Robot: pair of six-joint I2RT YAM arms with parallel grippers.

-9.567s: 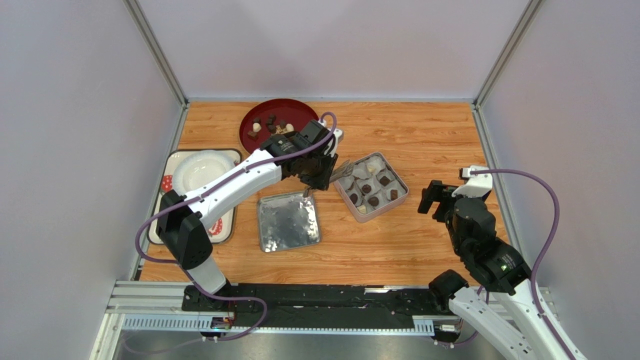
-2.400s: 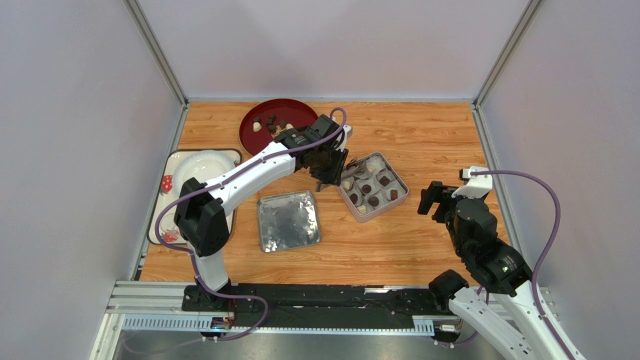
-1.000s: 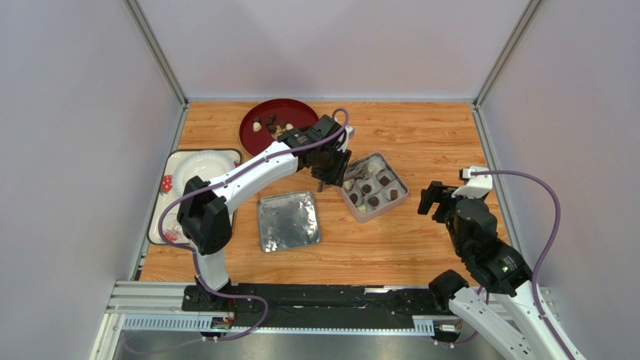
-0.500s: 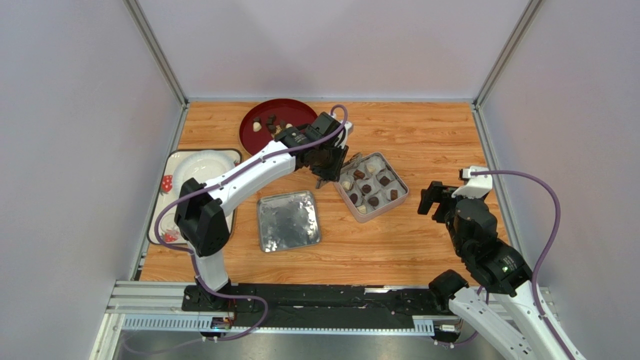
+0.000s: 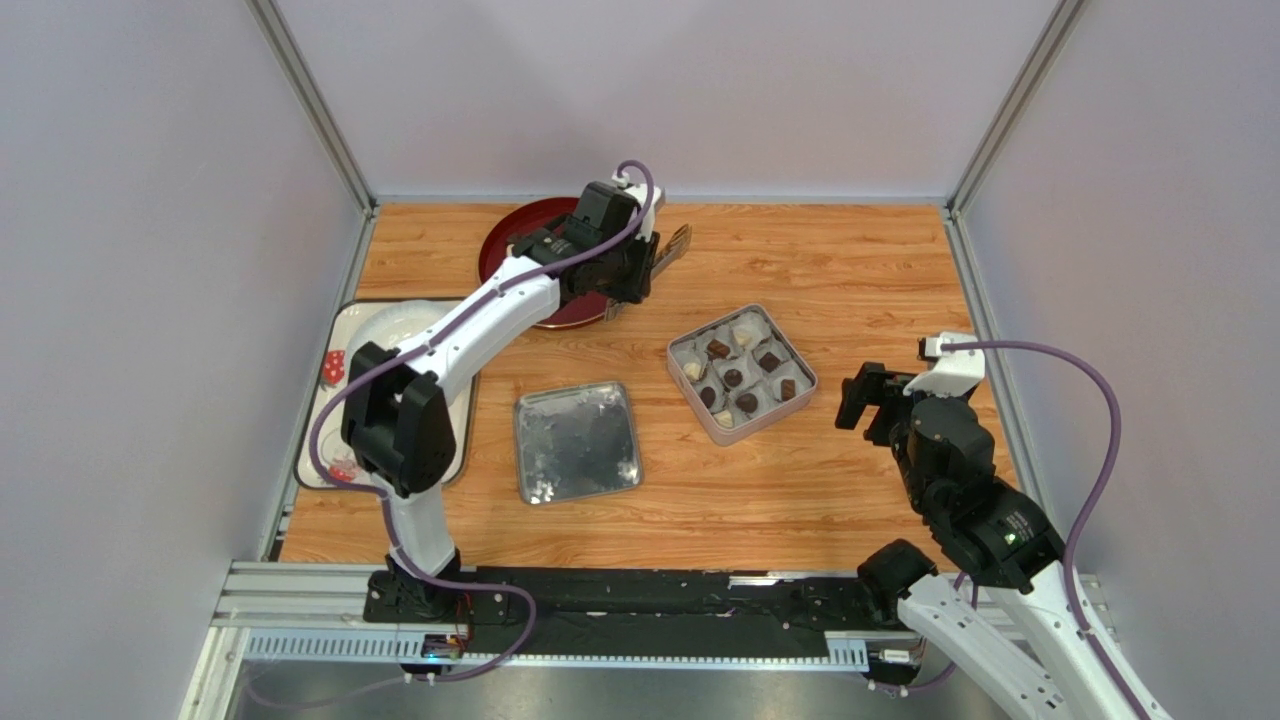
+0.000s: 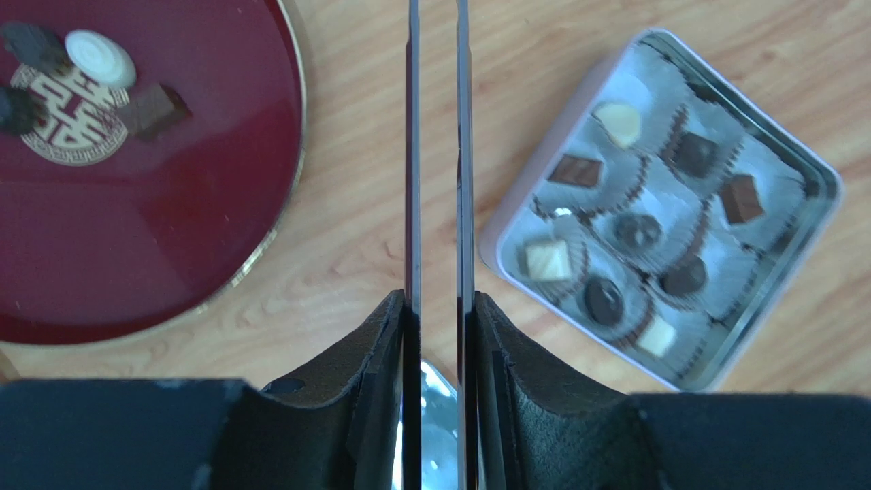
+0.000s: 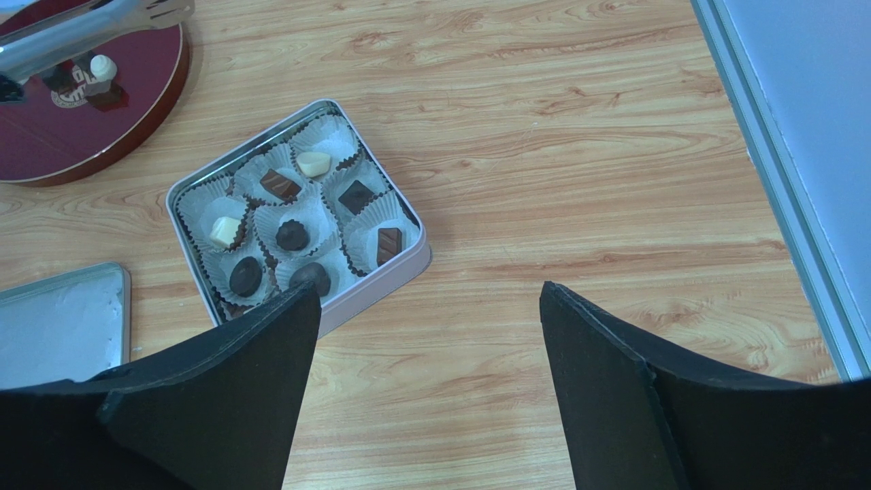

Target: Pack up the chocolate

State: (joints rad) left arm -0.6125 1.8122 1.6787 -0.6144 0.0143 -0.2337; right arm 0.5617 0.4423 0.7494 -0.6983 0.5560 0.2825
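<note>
Steel tongs clamped in left gripper, blades nearly together, nothing between them. Loose chocolate sits on red plate, left of the tong tips in the wrist view; left arm is far nearer. Right gripper spread wide, holding nothing. Top view hides those pieces behind the arm. Wrist view also shows the tin cups filled.
</note>
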